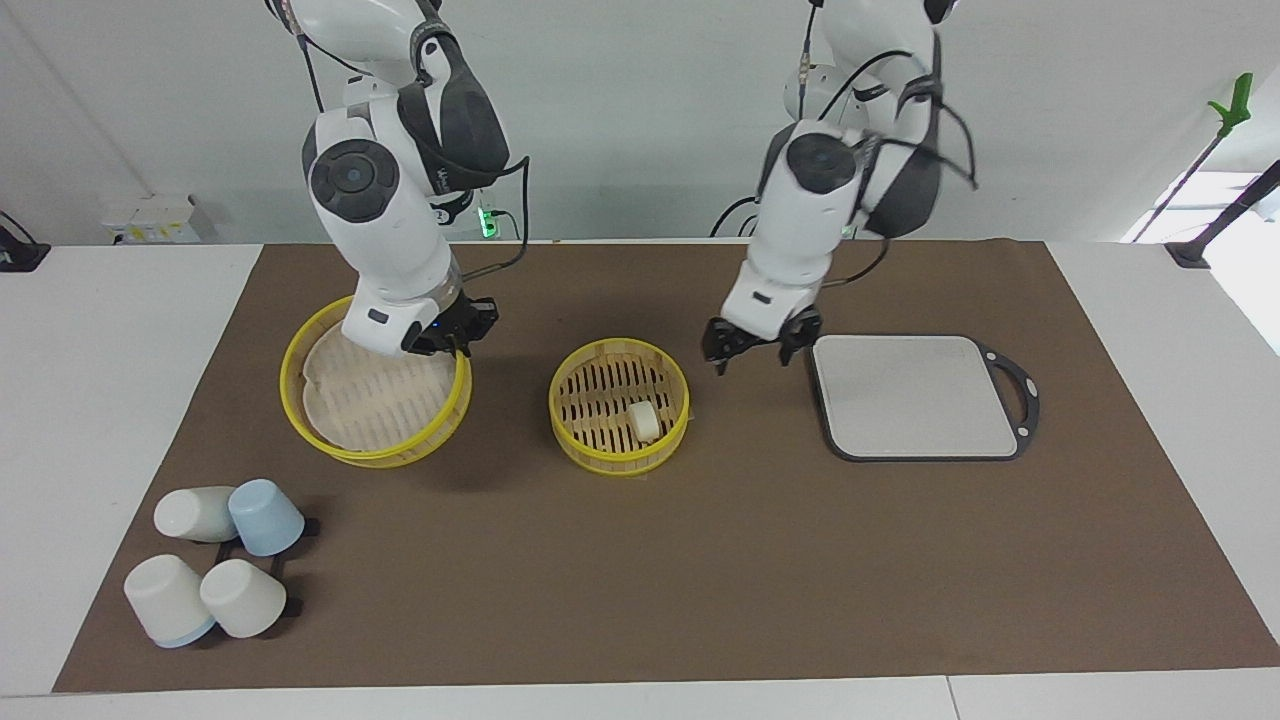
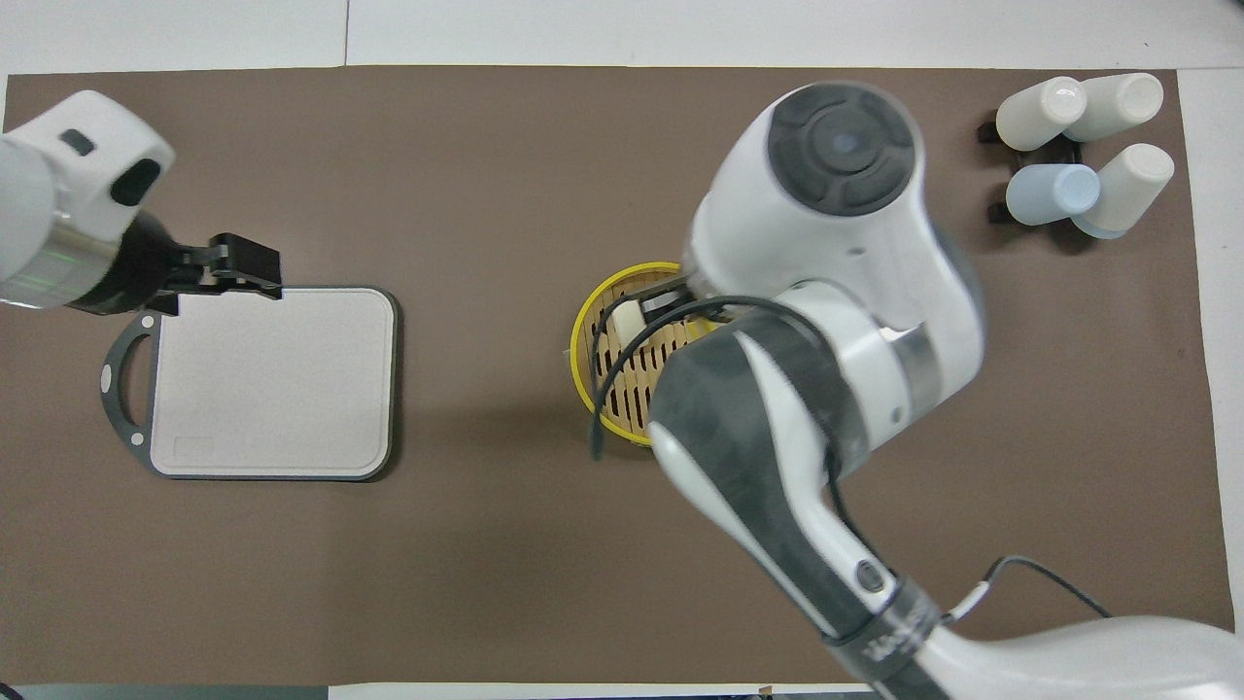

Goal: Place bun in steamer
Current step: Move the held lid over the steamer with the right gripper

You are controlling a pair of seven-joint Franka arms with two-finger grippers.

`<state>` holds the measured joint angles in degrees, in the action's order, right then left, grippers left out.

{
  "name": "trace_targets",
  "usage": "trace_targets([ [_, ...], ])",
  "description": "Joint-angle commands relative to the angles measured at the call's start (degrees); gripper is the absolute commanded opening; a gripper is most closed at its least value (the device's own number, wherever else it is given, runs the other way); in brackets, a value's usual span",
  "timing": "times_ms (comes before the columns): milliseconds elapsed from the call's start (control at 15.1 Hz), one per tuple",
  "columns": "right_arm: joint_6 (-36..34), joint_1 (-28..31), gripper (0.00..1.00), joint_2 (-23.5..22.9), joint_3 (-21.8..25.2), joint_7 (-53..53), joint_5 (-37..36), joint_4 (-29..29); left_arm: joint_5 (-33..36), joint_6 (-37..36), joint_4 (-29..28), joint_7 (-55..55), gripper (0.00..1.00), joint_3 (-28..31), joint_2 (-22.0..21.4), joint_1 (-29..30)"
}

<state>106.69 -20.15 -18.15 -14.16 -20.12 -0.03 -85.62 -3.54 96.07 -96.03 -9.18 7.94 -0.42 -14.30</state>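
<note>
The small cream-white rounded bun [image 1: 644,421] is seated on the slatted floor of the round yellow-rimmed steamer basket [image 1: 575,420], at mid-tabletop. The left hand [image 1: 760,348] is raised, open and empty, over the grey cutting board [image 1: 915,396]. The right hand [image 1: 447,335] is closed on the rim of the paper-lined yellow basket [image 1: 300,400].
</note>
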Motion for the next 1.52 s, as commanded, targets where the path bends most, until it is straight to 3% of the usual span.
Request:
trace_targets([
  [0,6.14,-2.6,0.0,-2.5,0.19,-5.62,0.12,-1.38,1.08,-1.85,-1.61,6.26,1.0,-0.82,-2.38,5.05],
  [133,7.91,-4.37,0.0,-4.17,0.19,-7.03,0.03,-2.43,2.65,-3.52,-1.53,11.0,1.0,-0.91,-3.79,7.87],
  [597,14.42,-7.7,0.0,-4.35,0.19,-12.13,-0.67,-7.54,4.16,-11.69,-1.53,14.8,1.0,-0.03,-7.22,7.62],
  [994,17.06,-7.63,0.0,-4.0,0.27,-12.14,-0.67,-10.18,4.07,-10.64,-1.26,14.72,1.0,2.51,-5.56,2.27],
  [1260,17.41,-7.71,0.0,-4.09,0.36,-11.61,-6.37,-9.91,3.81,-10.73,-0.47,14.72,1.0,2.7,-4.59,1.64],
  [1459,19.69,-7.71,0.0,-4.0,0.19,-12.31,-6.21,-10.96,3.81,-10.82,0.32,14.46,1.0,2.43,-5.2,1.38],
])
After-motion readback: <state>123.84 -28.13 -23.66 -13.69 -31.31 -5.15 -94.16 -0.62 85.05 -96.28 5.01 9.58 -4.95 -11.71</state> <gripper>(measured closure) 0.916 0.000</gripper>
